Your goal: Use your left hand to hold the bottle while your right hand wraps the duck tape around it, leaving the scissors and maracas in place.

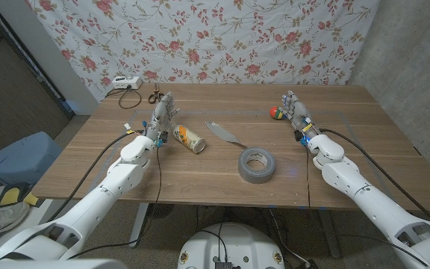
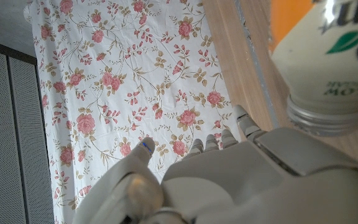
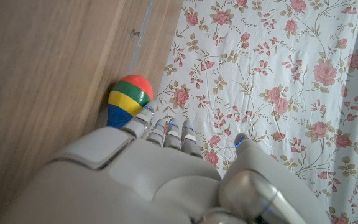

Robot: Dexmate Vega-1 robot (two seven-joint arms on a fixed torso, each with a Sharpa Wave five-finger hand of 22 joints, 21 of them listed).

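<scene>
A bottle (image 1: pixel 189 139) with a cream and orange label lies on its side on the wooden table (image 1: pixel 125 172), left of centre. My left hand (image 1: pixel 163 114) stands just left of it, fingers apart, holding nothing. In the left wrist view the bottle (image 2: pixel 328 68) lies close beside the hand (image 2: pixel 229 180), apart from it. A grey roll of duct tape (image 1: pixel 257 164) lies flat near the front middle. My right hand (image 1: pixel 297 112) stands empty at the far right, fingers apart. A striped maraca (image 1: pixel 275 113) sits just left of it, and its head (image 3: pixel 128 99) shows beyond the fingertips (image 3: pixel 166 130).
A grey elongated piece (image 1: pixel 223 133), like a flat blade, lies between the bottle and the tape. A small object with loop handles (image 1: pixel 154 96) and a white device (image 1: pixel 122 83) with a cable sit at the back left edge. A floral cloth (image 1: pixel 222 37) hangs behind the table.
</scene>
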